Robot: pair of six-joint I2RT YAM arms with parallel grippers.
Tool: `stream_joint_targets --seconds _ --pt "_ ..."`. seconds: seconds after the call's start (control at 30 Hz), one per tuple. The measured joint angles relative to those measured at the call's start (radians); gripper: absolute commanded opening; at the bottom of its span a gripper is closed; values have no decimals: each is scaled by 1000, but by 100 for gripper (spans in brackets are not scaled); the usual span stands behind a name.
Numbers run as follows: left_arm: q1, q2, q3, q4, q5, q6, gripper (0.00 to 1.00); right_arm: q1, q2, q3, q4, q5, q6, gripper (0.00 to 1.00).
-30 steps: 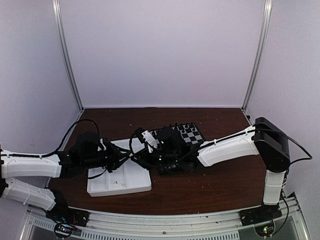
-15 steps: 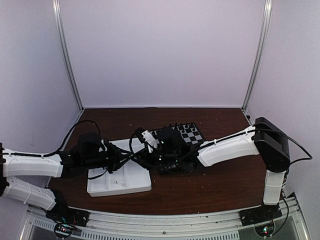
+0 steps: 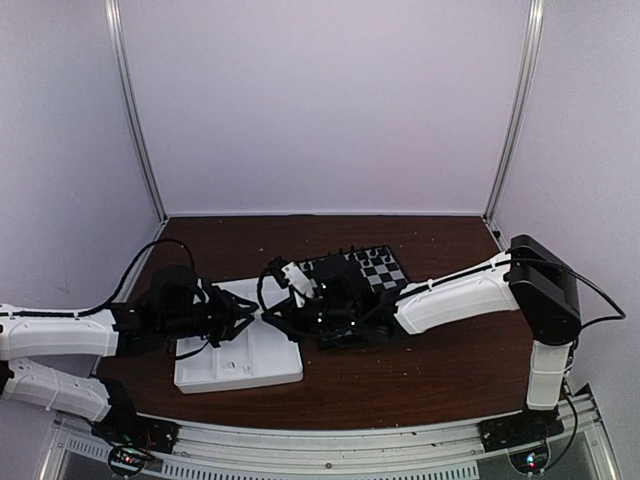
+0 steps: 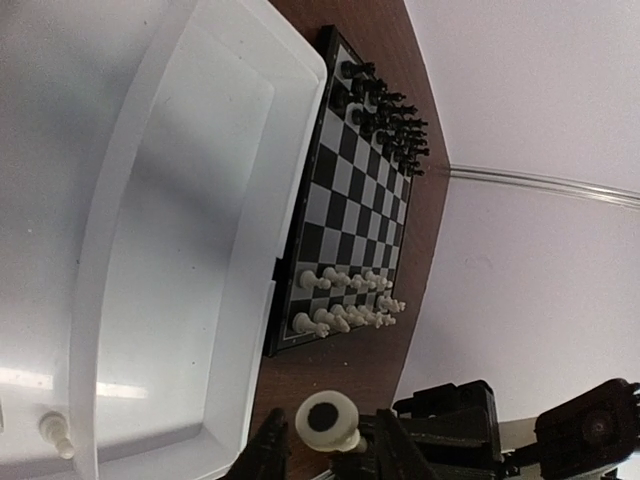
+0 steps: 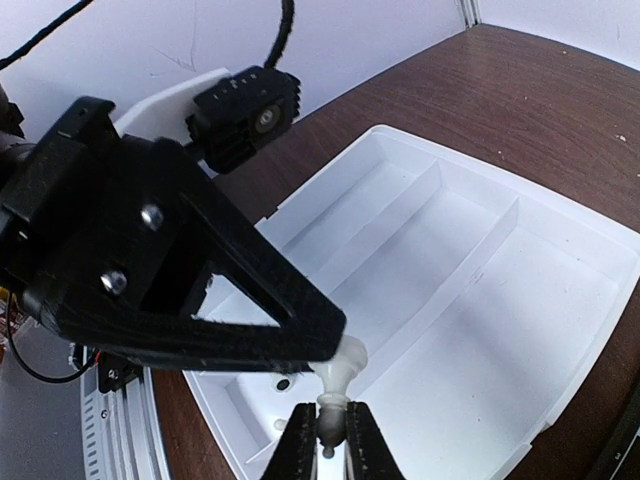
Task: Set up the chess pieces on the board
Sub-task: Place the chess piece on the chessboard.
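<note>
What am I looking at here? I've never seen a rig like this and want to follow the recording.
Two robot arms sit at a brown table. One picture looks down from above; the other two come from cameras on each wrist. On the table lie a small chessboard, with black chessmen and white chessmen in rows, and a white compartmented tray. The right end effector grips a white chess piece; the fingers of the left end effector flank its base, grip unclear.
</note>
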Motion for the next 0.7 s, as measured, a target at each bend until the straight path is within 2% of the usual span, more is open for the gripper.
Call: stream_joint_targets --seconds 0.13,0.2,0.43,0.57,0.7 --pt "0 -119 0 -101 -69 36 60 0 -9 0 -39 8 -13 4" --pt "2 -204 2 -172 -111 62 65 0 -23 0 -68 18 -23 4" --pt "13 -494 43 -449 -282 196 66 -13 -153 -17 -227 76 -63 4" --pt "13 -573 75 -558 -342 295 66 -56 -273 -21 -388 112 -91 3" --pt "13 -586 96 -636 -375 378 66 -119 -348 3 -597 158 -132 3"
